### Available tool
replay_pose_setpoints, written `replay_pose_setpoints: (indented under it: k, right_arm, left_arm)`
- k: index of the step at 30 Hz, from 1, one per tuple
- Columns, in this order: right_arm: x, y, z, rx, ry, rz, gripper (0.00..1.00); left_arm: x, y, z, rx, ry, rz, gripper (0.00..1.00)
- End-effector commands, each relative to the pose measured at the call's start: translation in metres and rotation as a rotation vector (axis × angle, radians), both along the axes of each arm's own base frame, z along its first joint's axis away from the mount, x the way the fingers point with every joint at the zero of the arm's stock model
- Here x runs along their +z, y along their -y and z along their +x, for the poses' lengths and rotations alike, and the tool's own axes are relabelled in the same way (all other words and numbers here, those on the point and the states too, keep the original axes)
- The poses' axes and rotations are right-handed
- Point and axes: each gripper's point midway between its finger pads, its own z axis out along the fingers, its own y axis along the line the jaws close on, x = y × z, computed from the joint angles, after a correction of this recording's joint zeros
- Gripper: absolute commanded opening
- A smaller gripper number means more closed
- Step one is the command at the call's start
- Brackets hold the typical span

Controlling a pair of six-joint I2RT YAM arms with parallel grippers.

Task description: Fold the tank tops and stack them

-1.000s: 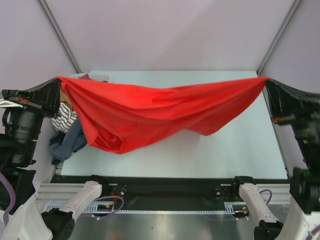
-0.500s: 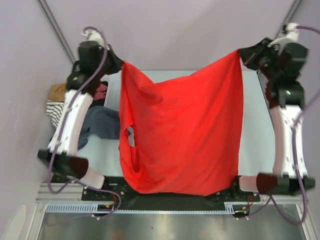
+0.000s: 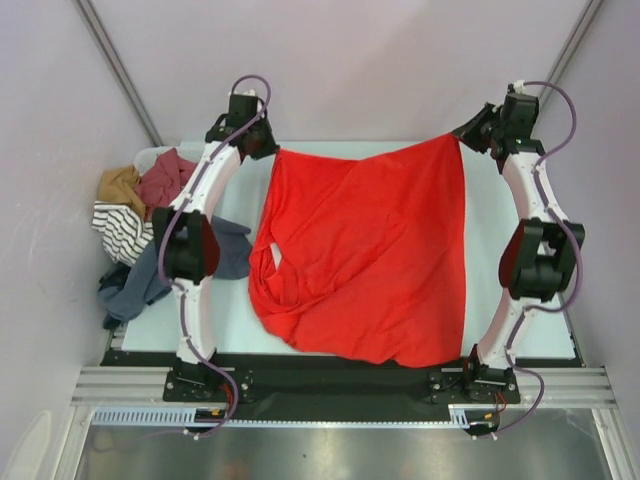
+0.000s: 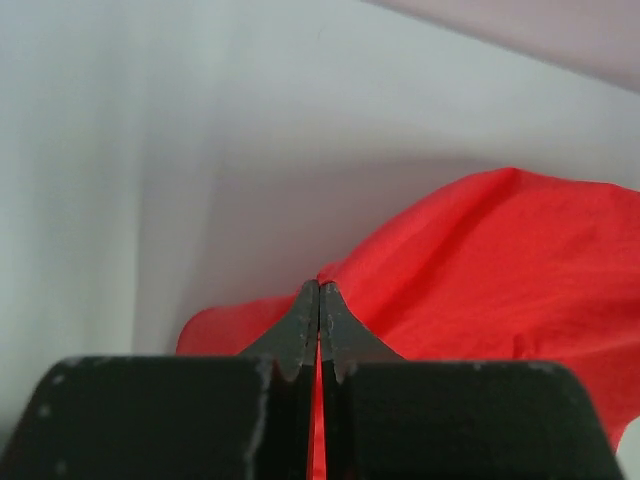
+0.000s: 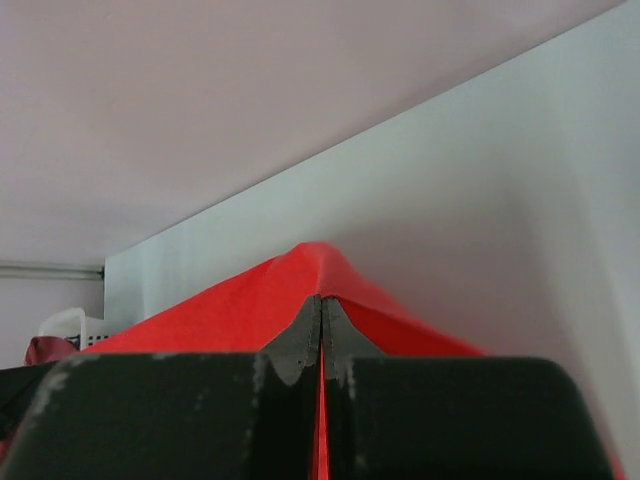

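Left edge: a heap of mixed clothes, striped, tan and maroon [image 3: 128,200], lies at the table's left side, well apart from the work
Dark cloth: a soft dark navy garment [image 3: 230,248] lies crumpled just beside the left arm, partly hidden by it; it looks like the second tank top, but its trim cannot be made out
Left gripper [image 3: 262,145]: clenched on the far left corner of the large bright red cloth tank top [image 3: 370,250]; in the wrist view the fingers meet with red cloth pinched between them [image 4: 318,290]
Red tank top: stretched between both arms at the far side and spread toward the near side over the pale blue-grey table [image 3: 225,315]; its strap openings lie to the left, creases cross the middle, and the near edge hangs over the black rail
Right gripper [image 3: 470,133]: likewise pressed together on the far right corner, the cloth tenting up at the fingertips [image 5: 321,300]
Step in hand: laying the red top flat before the first fold, judging by the taut far edge
Next move: open both grippers now and let the far corners drop onto the table
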Motion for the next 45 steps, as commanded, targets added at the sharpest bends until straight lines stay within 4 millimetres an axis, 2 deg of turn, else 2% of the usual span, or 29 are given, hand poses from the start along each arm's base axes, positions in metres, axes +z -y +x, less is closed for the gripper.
replay_pose_setpoints:
  k: [1, 2, 3, 4, 5, 6, 7, 8, 9, 10, 11, 12, 13, 14, 15, 16, 17, 18, 20, 21, 22, 23, 24, 25, 28, 29, 33, 38, 45]
  right_arm:
    - [0.018, 0.014, 0.042, -0.044, 0.106, 0.015, 0.00]
    - [0.013, 0.015, 0.047, -0.049, 0.099, 0.017, 0.00]
    - [0.016, 0.018, 0.053, -0.061, 0.108, 0.010, 0.00]
    - [0.004, 0.018, 0.057, -0.058, 0.086, 0.008, 0.00]
    - [-0.001, 0.017, 0.056, -0.056, 0.067, 0.008, 0.29]
    - [-0.004, 0.017, 0.055, -0.049, 0.058, 0.002, 0.45]
    - [-0.017, 0.017, 0.050, -0.048, 0.022, 0.005, 0.53]
    - [-0.013, 0.016, 0.043, -0.049, 0.025, 0.003, 0.62]
    - [-0.012, 0.017, 0.037, -0.055, 0.028, 0.002, 0.64]
    - [-0.037, 0.016, 0.023, -0.054, -0.027, 0.009, 0.65]
    - [-0.014, 0.016, 0.012, -0.056, 0.025, 0.001, 0.68]
    - [-0.019, 0.017, 0.001, -0.058, 0.011, -0.004, 0.68]
    - [-0.022, 0.016, -0.010, -0.053, -0.005, -0.020, 0.68]
    - [-0.040, 0.015, -0.026, -0.049, -0.052, -0.026, 0.68]
    - [-0.029, 0.014, -0.039, -0.049, -0.040, -0.042, 0.68]
    - [-0.031, 0.014, -0.051, -0.044, -0.054, -0.055, 0.68]
    - [-0.057, 0.011, -0.071, -0.023, -0.122, -0.076, 0.67]
    - [-0.049, 0.010, -0.086, -0.016, -0.109, -0.099, 0.66]
    - [-0.072, 0.010, -0.114, -0.017, -0.166, -0.135, 0.66]
    - [-0.103, 0.014, -0.136, -0.047, -0.241, -0.149, 0.66]
    - [-0.100, 0.016, -0.149, -0.066, -0.227, -0.161, 0.66]
    - [-0.105, 0.018, -0.158, -0.081, -0.233, -0.167, 0.68]
    - [-0.128, 0.022, -0.176, -0.118, -0.290, -0.170, 0.68]
    - [-0.123, 0.025, -0.184, -0.144, -0.276, -0.176, 0.67]
    - [-0.142, 0.035, -0.207, -0.225, -0.330, -0.209, 0.58]
    - [-0.147, 0.036, -0.212, -0.237, -0.342, -0.215, 0.56]
    - [-0.174, 0.044, -0.223, -0.278, -0.400, -0.231, 0.56]
    - [-0.185, 0.051, -0.212, -0.312, -0.445, -0.241, 0.55]
    - [-0.216, 0.056, -0.201, -0.345, -0.525, -0.280, 0.54]
  left_arm:
    - [0.066, -0.002, 0.042, 0.044, 0.179, -0.067, 0.00]
    - [0.043, -0.005, 0.051, 0.057, 0.137, -0.068, 0.01]
    - [0.041, -0.005, 0.055, 0.058, 0.136, -0.075, 0.00]
    - [0.040, -0.001, 0.058, 0.035, 0.135, -0.099, 0.09]
    - [0.036, -0.002, 0.059, 0.028, 0.120, -0.110, 0.28]
    - [0.034, -0.001, 0.058, 0.006, 0.113, -0.114, 0.46]
    - [0.034, 0.000, 0.055, -0.004, 0.105, -0.116, 0.71]
    - [0.023, 0.000, 0.047, -0.004, 0.067, -0.106, 0.77]
    - [0.039, 0.000, 0.039, -0.011, 0.089, -0.104, 0.80]
    - [0.040, 0.000, 0.033, -0.019, 0.088, -0.097, 0.83]
    - [0.028, 0.001, 0.020, -0.017, 0.055, -0.072, 0.84]
    - [0.051, 0.000, 0.007, -0.026, 0.092, -0.049, 0.84]
    - [0.056, 0.001, -0.004, -0.031, 0.093, -0.031, 0.85]
    - [0.041, 0.007, -0.020, -0.038, 0.055, 0.008, 0.85]
    - [0.041, 0.011, -0.032, -0.054, 0.052, 0.033, 0.84]
    - [0.064, 0.013, -0.050, -0.059, 0.092, 0.040, 0.84]
    - [0.042, 0.025, -0.070, -0.074, 0.050, 0.080, 0.84]
    - [0.041, 0.033, -0.085, -0.084, 0.051, 0.080, 0.83]
    - [0.030, 0.059, -0.125, -0.147, 0.080, 0.059, 0.82]
    - [0.024, 0.065, -0.137, -0.150, 0.085, 0.040, 0.82]
    - [0.019, 0.071, -0.148, -0.161, 0.091, 0.023, 0.82]
    - [0.010, 0.075, -0.166, -0.174, 0.100, -0.008, 0.82]
    - [0.005, 0.076, -0.174, -0.182, 0.091, -0.028, 0.82]
    - [0.002, 0.075, -0.181, -0.184, 0.089, -0.038, 0.81]
    - [-0.013, 0.064, -0.202, -0.185, 0.081, -0.030, 0.81]
    - [-0.026, 0.059, -0.209, -0.184, 0.061, -0.017, 0.81]
    - [-0.037, 0.051, -0.220, -0.186, 0.055, 0.002, 0.81]
    - [-0.051, 0.051, -0.226, -0.202, 0.031, 0.004, 0.81]
    - [-0.053, 0.054, -0.232, -0.227, 0.031, -0.015, 0.81]
